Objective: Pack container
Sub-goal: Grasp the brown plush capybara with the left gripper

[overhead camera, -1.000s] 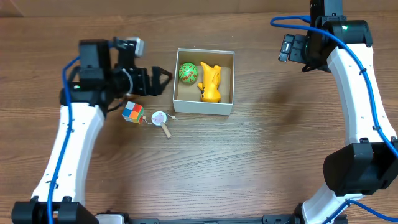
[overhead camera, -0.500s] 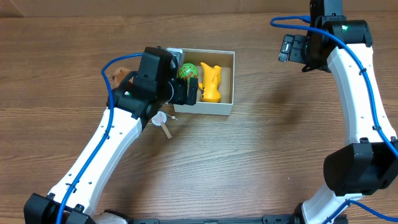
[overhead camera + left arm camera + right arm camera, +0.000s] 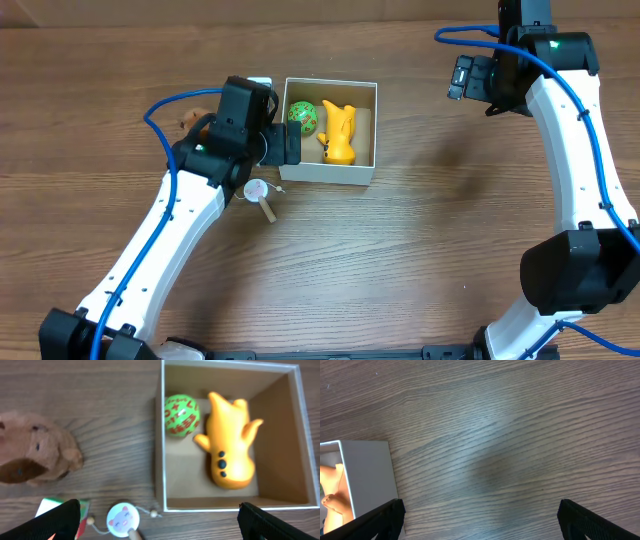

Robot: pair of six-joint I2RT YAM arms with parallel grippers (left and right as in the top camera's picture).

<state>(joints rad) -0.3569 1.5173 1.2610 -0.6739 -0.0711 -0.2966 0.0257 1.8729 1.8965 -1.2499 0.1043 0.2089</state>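
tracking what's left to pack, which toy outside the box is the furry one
The brown plush animal, on the table left of the container. The other two outside, the cat-face toy and the multicoloured cube, have no fur.

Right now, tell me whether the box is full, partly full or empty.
Partly full. The box holds a green ball and a yellow toy; bare brown floor shows beside them.
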